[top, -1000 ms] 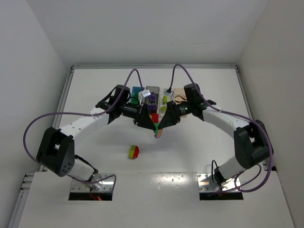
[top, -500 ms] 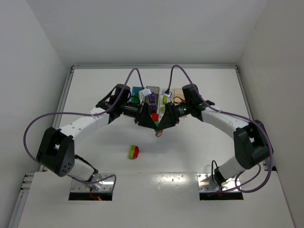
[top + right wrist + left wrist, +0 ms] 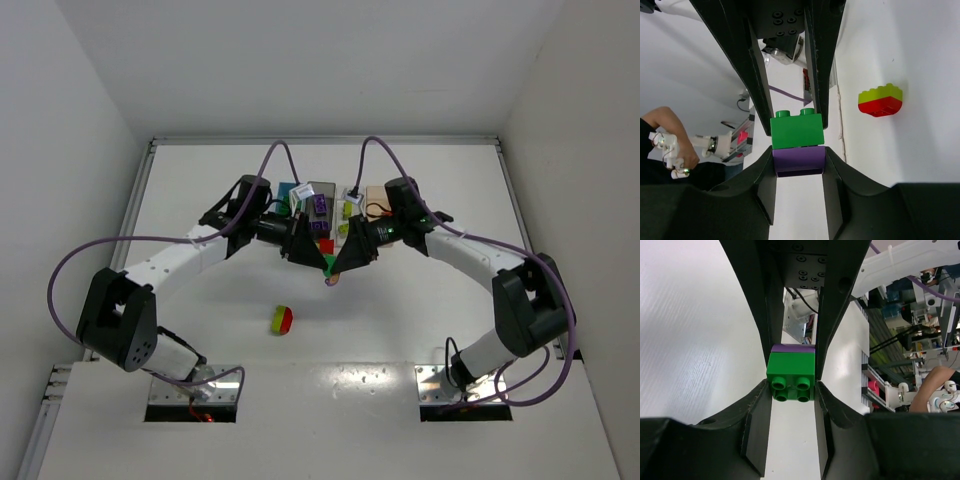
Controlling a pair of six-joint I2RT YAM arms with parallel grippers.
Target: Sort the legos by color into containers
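Nearest the arm bases, on the white table [image 3: 450, 320], lay a 2-brick stack [image 3: 283, 320]: a yellow-green brick joined to a red one. It sat alone, left of centre and well apart from both grippers.

Farther in, over the middle of the table, the 2 arms reached toward each other and their grippers met tip to tip. The left gripper [image 3: 790, 390] was clenched on a green brick [image 3: 791, 382], one finger pressed to each side, with the 4 studs facing its own camera. The right gripper [image 3: 799, 162] was clamped on a purple brick [image 3: 799, 159] in the same way. The 2 bricks were joined face to face, so each arm held one half of a single pair above the table. In each wrist view the other arm's fingers came in from the top, closing on the farther brick.

Beyond the grippers, 4 containers stood side by side in a row, partly covered by the wrists and cables. From left to right these were a blue bin [image 3: 288, 188], a dark grey bin [image 3: 323, 187], a clear bin [image 3: 356, 212] and a tan bin [image 3: 377, 193]. Purple pieces [image 3: 319, 207] showed in the dark grey bin and yellow-green pieces [image 3: 346, 210] in the clear one. What the blue and tan bins held I could not tell.
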